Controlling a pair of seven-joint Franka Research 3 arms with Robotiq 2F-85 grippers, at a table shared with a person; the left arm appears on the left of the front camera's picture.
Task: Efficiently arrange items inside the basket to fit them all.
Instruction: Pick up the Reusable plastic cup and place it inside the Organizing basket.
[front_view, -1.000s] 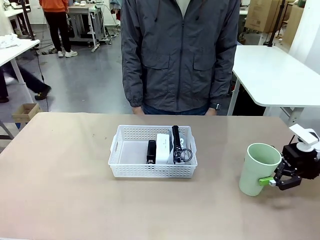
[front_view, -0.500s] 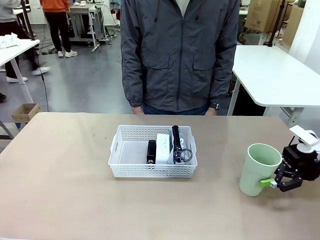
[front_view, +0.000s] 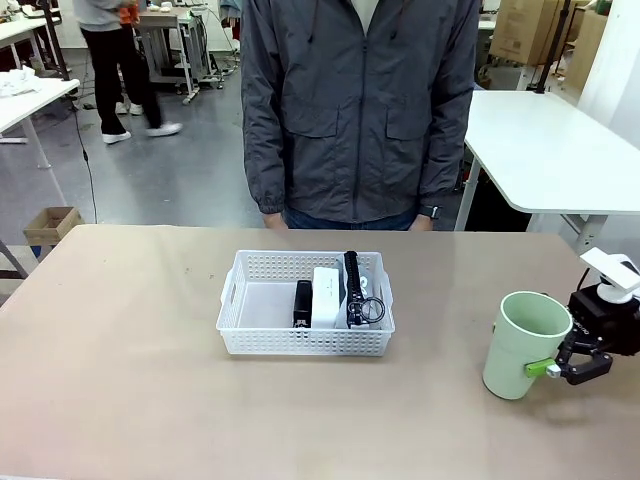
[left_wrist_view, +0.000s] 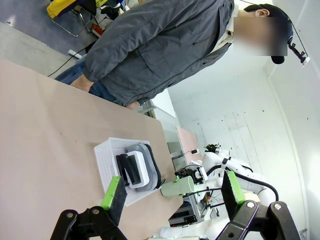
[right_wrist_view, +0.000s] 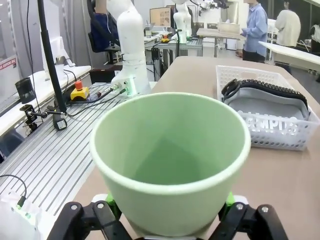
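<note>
Tan bench surface runs before us, broad and bare on its left half. Nearest, at the right edge, our right gripper has its jaws closed on the lower body of the pale-green cup, which stands tilted slightly to the right; in the right wrist view the cup's open mouth faces us, with a green pad at each lower side of it. Our left gripper shows in its own wrist view with the jaws spread wide and nothing between them, the bench well beyond.

Farther in, near the middle of the bench and well apart from the cup, sits the white basket. Its left part lies open. In its right part, side by side from left to right, we see the black stapler, the small white box and the grey shoe standing on its side with its black sole facing up, against the right wall.

At the far edge stands a person in a dark grey jacket. Beyond to the right is a white table.
</note>
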